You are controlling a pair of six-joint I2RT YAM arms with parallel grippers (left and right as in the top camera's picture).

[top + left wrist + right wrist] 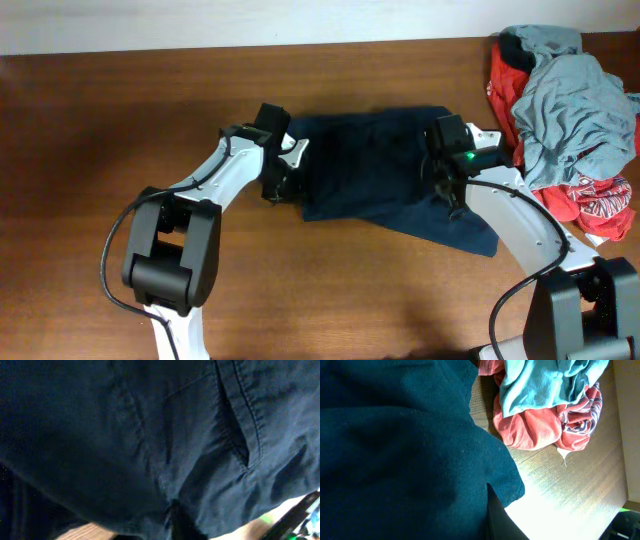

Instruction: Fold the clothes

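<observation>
Cloth is the thing to fold: the dark blue cloth lies in the middle of the table, partly spread out, between the two arms. It looks soft, light and floppy. It will likely sag and wrinkle when it is lifted, and it will not break. It has thick seams and a pocket. Those firm edges look like the best places to pinch, one on each side, so it hangs flat.

The left jaws are at its left edge and look closed on a bit of the cloth. The right jaws are on its right part, closed too, with blue cloth bunched up against them.

At the right end of the table sits a pile: a grey-blue cloth on top of a red cloth with white print. The pile is near the blue cloth's right side, so a wide swing of the right arm could drag it along.
</observation>
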